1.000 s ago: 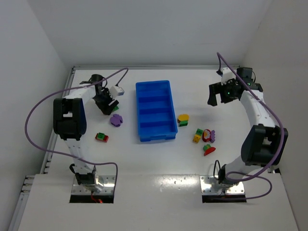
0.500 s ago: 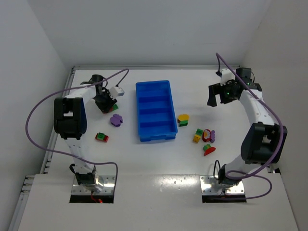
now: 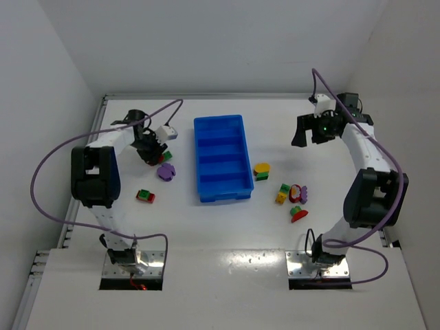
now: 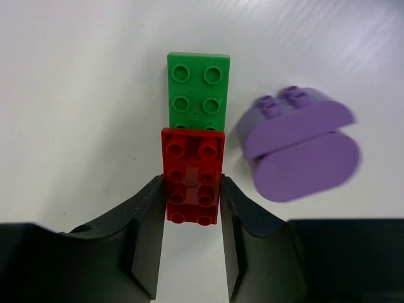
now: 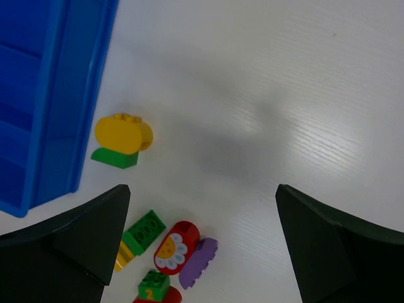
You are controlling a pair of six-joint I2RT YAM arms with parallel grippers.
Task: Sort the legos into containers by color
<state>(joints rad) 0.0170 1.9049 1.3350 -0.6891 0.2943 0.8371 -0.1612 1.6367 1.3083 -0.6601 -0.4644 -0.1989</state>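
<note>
In the left wrist view my left gripper [image 4: 192,189] is shut on a red lego brick [image 4: 192,165], with a finger pressed to each long side. The brick's far end overlaps a green lego brick [image 4: 198,91]. A purple rounded lego [image 4: 300,148] lies just to their right. From above, the left gripper [image 3: 152,152] is low over the table, left of the blue tray [image 3: 197,161] with its containers. My right gripper [image 3: 309,134] hangs open above the table, right of the tray. Below it lie a yellow-on-green lego [image 5: 123,134] and a red flower lego [image 5: 173,247].
A red-and-green lego [image 3: 145,196] lies near the left arm. Right of the tray sits a cluster of green, yellow, red and purple legos [image 3: 292,194], with a red piece [image 3: 299,216] nearer the arm bases. Walls close off the table on three sides.
My left gripper's jaws have closed in on the red brick, and it moved slightly toward the front. The right gripper shifted a little left and back, still open.
</note>
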